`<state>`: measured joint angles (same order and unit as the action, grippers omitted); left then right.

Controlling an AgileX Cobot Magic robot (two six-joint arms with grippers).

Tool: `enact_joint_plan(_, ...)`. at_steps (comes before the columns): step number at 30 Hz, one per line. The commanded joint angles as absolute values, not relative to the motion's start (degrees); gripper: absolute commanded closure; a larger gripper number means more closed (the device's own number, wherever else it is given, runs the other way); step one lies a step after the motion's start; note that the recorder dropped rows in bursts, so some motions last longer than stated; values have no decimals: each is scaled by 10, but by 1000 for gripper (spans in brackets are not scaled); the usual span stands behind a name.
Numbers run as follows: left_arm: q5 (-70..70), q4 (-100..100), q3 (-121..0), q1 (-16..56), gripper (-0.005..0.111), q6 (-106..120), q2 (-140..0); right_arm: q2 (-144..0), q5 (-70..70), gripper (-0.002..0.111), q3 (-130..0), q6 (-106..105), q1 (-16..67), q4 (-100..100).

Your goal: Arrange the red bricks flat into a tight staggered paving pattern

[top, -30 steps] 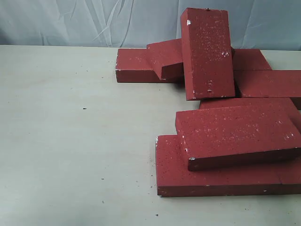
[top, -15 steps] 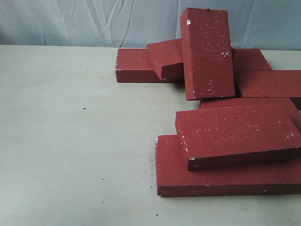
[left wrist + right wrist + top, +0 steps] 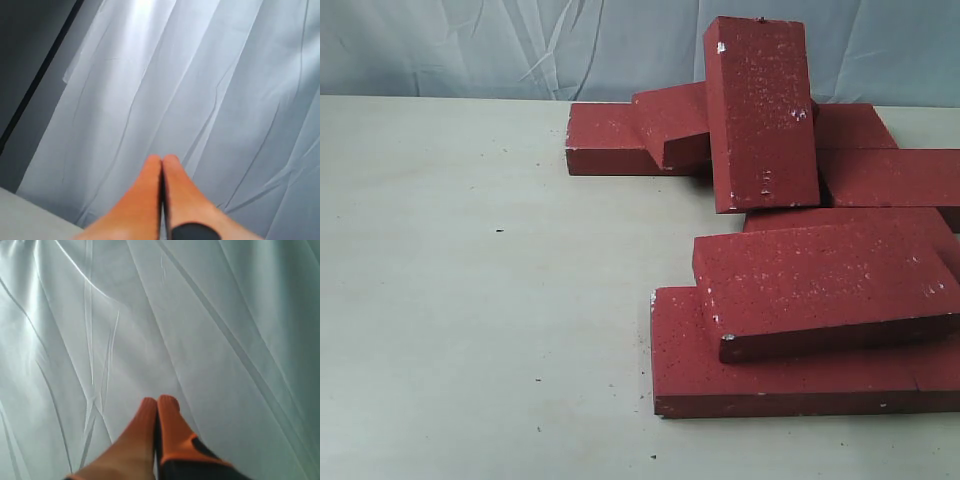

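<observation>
Several dark red bricks lie in a loose heap on the right of the table in the exterior view. One brick (image 3: 761, 115) leans tilted on top of the back ones (image 3: 610, 138). Nearer the front, a brick (image 3: 825, 285) rests askew on a flat one (image 3: 800, 378). Neither arm shows in that view. My left gripper (image 3: 162, 161) is shut, its orange fingers pressed together and pointing at the pale curtain. My right gripper (image 3: 158, 402) is likewise shut and empty, facing the curtain.
The pale wooden table (image 3: 470, 300) stretches out to the left of the heap. A wrinkled light curtain (image 3: 500, 45) hangs behind the table's far edge. A dark upright edge (image 3: 30, 95) borders the curtain in the left wrist view.
</observation>
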<state>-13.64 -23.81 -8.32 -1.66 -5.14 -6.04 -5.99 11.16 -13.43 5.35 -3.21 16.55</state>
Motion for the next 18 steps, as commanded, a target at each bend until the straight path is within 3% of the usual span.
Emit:
enact_joint_plan(1, -175, -249, -152, -16, 107, -90, -138, -111, 179, 109, -178, 77, -34, 165)
enact_joint_plan(5, -170, -230, -215, -16, 107, -89, -227, -163, 181, 109, -221, 77, -34, 156)
enact_joint_plan(12, -47, -31, -307, -10, 107, -89, -390, -250, 116, 109, -279, 72, -34, 54)
enact_joint_plan(18, 79, 65, -377, 50, 107, -84, -513, -357, -45, 109, -357, 72, -34, -63)
